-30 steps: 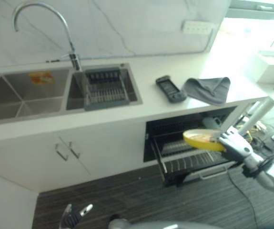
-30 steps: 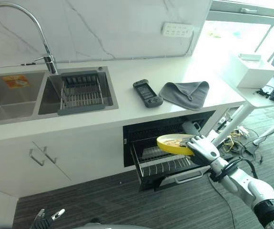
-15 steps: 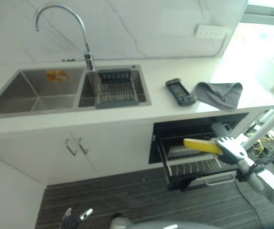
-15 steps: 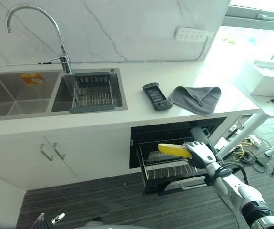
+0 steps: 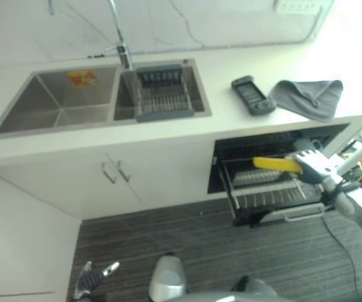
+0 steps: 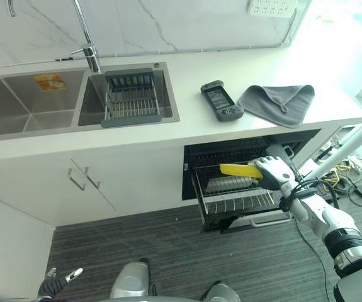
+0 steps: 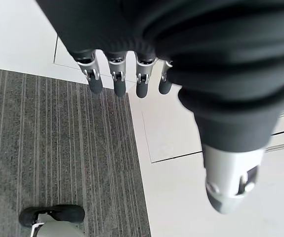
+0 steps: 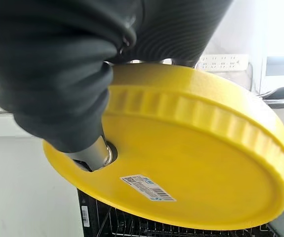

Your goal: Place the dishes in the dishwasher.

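1. In the left eye view, your right hand [image 5: 316,165] is gripping a round yellow plastic plate [image 5: 276,164] by its rim, holding it tilted just above the pulled-out black wire dishwasher rack [image 5: 275,196]. Behind the rack, on the white counter [image 5: 187,129], a dark handheld controller [image 5: 252,95] and a folded grey cloth [image 5: 309,96] are lying near each other.
2. In the right eye view, the plate is hovering over the rack's rear half, and a steel double sink [image 6: 73,104] is sitting well apart from the rack along the counter.
3. In the left wrist view, your left hand [image 7: 127,74] is hanging with its fingers straight and relaxed, holding nothing, over grey striped flooring [image 7: 58,148].
4. In the right wrist view, your thumb is pressing the plate's underside, with the rack below it.
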